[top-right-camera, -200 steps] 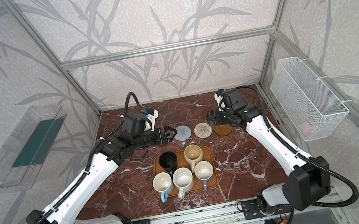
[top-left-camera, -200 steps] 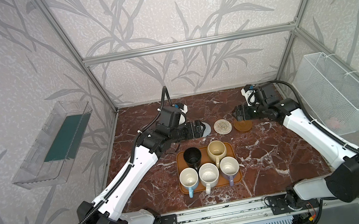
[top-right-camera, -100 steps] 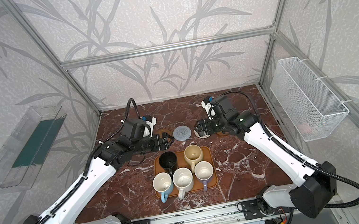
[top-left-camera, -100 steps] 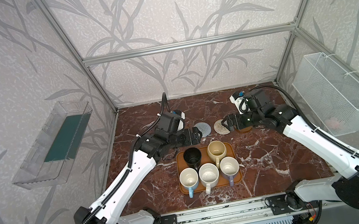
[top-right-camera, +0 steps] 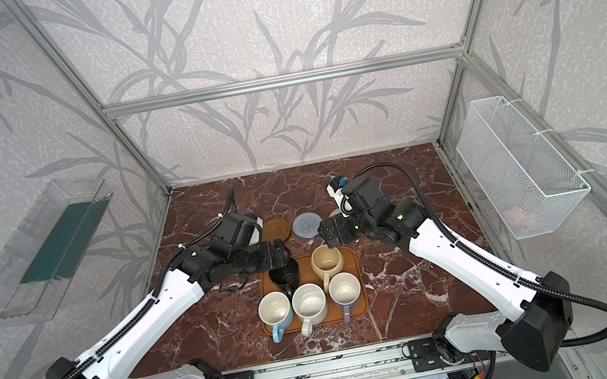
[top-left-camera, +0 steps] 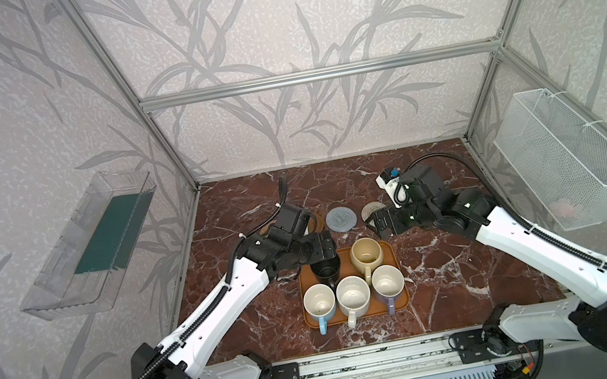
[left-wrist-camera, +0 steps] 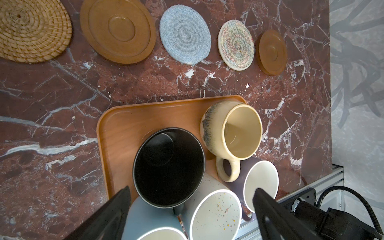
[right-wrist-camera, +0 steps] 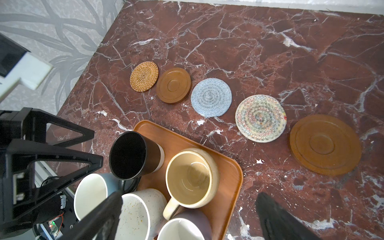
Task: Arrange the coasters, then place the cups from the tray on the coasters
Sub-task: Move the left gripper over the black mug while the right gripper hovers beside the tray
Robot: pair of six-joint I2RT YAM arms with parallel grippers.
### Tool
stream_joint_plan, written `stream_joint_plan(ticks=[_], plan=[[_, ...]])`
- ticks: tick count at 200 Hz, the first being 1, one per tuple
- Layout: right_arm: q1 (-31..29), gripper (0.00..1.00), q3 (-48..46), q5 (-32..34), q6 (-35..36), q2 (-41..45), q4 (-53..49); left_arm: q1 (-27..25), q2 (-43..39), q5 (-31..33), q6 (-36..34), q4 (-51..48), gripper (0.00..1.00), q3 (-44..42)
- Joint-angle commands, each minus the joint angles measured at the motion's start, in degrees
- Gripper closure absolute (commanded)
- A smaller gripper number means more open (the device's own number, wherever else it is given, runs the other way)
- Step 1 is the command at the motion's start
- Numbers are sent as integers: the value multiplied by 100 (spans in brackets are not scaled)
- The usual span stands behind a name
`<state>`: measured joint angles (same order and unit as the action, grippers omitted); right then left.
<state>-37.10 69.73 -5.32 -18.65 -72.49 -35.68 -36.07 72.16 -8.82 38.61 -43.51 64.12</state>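
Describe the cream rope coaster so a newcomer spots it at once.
Beyond the orange tray runs a row of five coasters. The cream coaster lies between the blue-grey one and a brown saucer. Only it has coloured zigzag stitching.

No readable text (or labels) — anywhere

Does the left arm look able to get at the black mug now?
Probably yes: the left gripper is open and close to the black mug, nothing over its rim. The light blue mug and speckled mug press close on one side, so finger room looks tight.
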Motion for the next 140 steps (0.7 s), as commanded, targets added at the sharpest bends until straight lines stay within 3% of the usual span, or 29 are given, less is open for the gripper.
stream_joint_plan(ticks=[1,16,59,140], plan=[[-98,1,-128,343,64,16,127,-50,90,154,120,-254,6,-22],[-148,1,-307,431,52,156,368,-90,189,127,136,-277,6,-21],[-157,1,-301,-139,54,76,295,-250,391,58,225,-248,1,-119],[-167,1,-430,-30,28,41,244,-496,771,174,257,-634,1,-65]])
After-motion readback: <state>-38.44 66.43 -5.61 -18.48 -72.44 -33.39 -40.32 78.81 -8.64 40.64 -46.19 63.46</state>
